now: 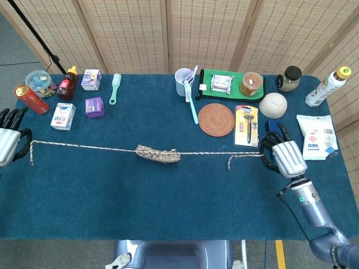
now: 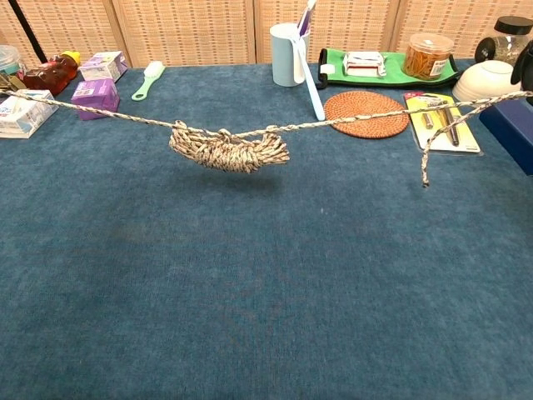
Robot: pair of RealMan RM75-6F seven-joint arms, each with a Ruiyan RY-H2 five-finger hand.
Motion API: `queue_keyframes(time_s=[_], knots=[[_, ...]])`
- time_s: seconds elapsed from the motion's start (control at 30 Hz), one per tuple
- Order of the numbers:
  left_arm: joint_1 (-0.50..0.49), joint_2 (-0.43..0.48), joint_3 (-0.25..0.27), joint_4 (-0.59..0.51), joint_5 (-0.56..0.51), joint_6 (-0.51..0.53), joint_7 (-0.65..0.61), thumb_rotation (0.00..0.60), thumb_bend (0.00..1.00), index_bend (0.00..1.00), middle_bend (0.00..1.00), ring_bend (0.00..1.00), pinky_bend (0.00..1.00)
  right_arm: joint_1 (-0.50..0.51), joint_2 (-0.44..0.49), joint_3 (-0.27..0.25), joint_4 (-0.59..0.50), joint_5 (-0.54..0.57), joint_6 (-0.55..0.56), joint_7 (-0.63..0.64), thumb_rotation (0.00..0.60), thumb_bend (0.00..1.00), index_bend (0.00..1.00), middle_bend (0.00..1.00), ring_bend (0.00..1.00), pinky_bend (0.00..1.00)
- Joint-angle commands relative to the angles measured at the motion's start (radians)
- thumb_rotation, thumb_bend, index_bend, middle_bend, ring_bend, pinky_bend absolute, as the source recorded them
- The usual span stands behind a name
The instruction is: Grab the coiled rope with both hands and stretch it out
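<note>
A round woven coaster (image 1: pixel 216 119) lies between a white mug (image 1: pixel 183 82) and a packaged razor (image 1: pixel 246 124).

Speckled braided rope (image 1: pixel 159 153) of rough fibre, matt blue cloth-like table cover (image 1: pixel 179 207), woven rattan coaster (image 1: pixel 216 119), glossy white bowl (image 1: pixel 272 104), smooth plastic cup (image 1: pixel 183 82), right hand (image 1: pixel 285 158) with silvery smooth shell and black fingers

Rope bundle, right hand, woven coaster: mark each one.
rope bundle (image 1: pixel 158 154), head view, middle of the tangled coil.
right hand (image 1: pixel 286 157), head view, back of the hand.
woven coaster (image 2: pixel 366 113), chest view, centre of the round mat.
</note>
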Motion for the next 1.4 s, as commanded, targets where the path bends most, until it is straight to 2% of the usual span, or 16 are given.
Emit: queue_keyframes(time_s=[0.03,0.33,0.53,0.97,1.33,1.4], knots=[[0.003,0.002,-0.004,0.003,-0.007,-0.008,-0.002,0.6,0.56,0.76,0.03,0.0,0.0,-0.002,0.001,0.0,0.011,0.006,-0.007,0.003,0.6,0.48,0.7,0.41,0.25,0.0],[0.023,0.006,-0.006,0.015,-0.022,-0.022,-0.018,0.6,0.56,0.76,0.03,0.0,0.0,-0.01,-0.004,0.004,0.044,0.019,-0.012,0.022,0.6,0.48,0.71,0.41,0.25,0.0],[0.009,0.001,-0.017,-0.004,-0.005,-0.028,-0.035,0.6,0.56,0.76,0.03,0.0,0.0,-0.009,-0.001,0.004,0.024,0.003,0.001,0.04,0.6,0.48,0.71,0.41,0.25,0.0],[-0.069,-0.026,-0.032,-0.13,0.086,-0.036,0.03,0.6,0.56,0.76,0.03,0.0,0.0,0.011,0.024,0.003,-0.141,-0.037,0.0,0.088,0.6,0.48,0.69,0.41,0.25,0.0],[-0.125,-0.098,-0.036,-0.205,0.142,-0.047,0.083,0.6,0.56,0.76,0.03,0.0,0.0,0.04,0.042,0.011,-0.279,-0.05,-0.03,0.096,0.6,0.48,0.68,0.4,0.24,0.0],[-0.137,-0.112,-0.034,-0.218,0.15,-0.056,0.094,0.6,0.56,0.72,0.03,0.0,0.0,0.044,0.041,0.005,-0.295,-0.053,-0.041,0.083,0.6,0.48,0.65,0.39,0.21,0.0]])
